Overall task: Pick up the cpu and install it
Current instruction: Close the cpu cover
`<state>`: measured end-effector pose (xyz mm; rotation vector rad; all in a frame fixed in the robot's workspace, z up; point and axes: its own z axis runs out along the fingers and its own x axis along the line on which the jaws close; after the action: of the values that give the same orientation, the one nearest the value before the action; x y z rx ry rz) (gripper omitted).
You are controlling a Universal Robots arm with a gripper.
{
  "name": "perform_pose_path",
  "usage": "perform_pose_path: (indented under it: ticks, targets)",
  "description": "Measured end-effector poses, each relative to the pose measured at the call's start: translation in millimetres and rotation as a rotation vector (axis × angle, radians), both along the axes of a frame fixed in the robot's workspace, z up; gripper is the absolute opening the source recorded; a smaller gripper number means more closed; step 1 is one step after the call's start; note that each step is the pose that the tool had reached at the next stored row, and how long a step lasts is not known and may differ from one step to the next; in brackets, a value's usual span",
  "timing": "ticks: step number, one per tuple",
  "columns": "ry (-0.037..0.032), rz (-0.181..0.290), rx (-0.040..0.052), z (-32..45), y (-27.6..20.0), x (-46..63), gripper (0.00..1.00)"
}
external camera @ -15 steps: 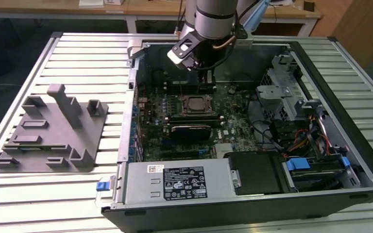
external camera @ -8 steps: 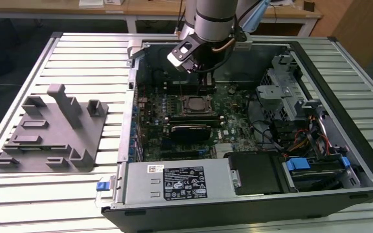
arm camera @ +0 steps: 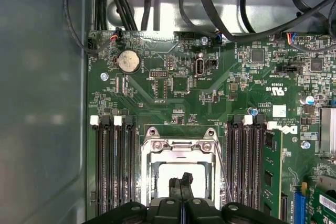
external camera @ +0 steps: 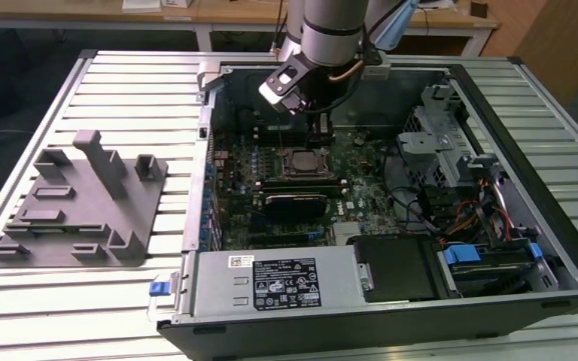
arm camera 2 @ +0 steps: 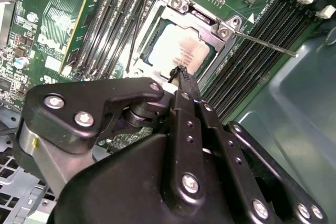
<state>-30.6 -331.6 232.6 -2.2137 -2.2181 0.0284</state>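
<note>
The cpu [arm camera 2: 181, 51] shows its silvery-white top inside the metal socket frame [arm camera 2: 176, 3] on the green motherboard. It also appears as a pale square [arm camera: 165, 174] in the first wrist view. My gripper [arm camera 2: 181, 73] hovers just above the chip's near edge, its two black fingers pressed together with nothing between them. In the first wrist view the fingertips [arm camera: 181, 180] overlap the chip's middle. In the exterior view the arm's wrist [external camera: 291, 84] hangs over the open computer case, above the socket [external camera: 299, 160].
Black memory slots [arm camera: 113, 166] flank the socket on both sides. A thin metal lever [arm camera 2: 265, 44] sticks out from the frame. Cables [arm camera: 220, 9] run along the case wall. A grey parts stand [external camera: 83, 199] sits on the slatted table at the exterior view's left.
</note>
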Motion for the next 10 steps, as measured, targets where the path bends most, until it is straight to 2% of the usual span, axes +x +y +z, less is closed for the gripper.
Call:
perform_pose_path:
  ticks: [7,10]
  targets:
    - [0.0000,0.003,0.0045,-4.2,-0.2,-1.9,0.11]
    - [0.0003,0.031,0.0048,-4.6,-0.1,-2.2,0.11]
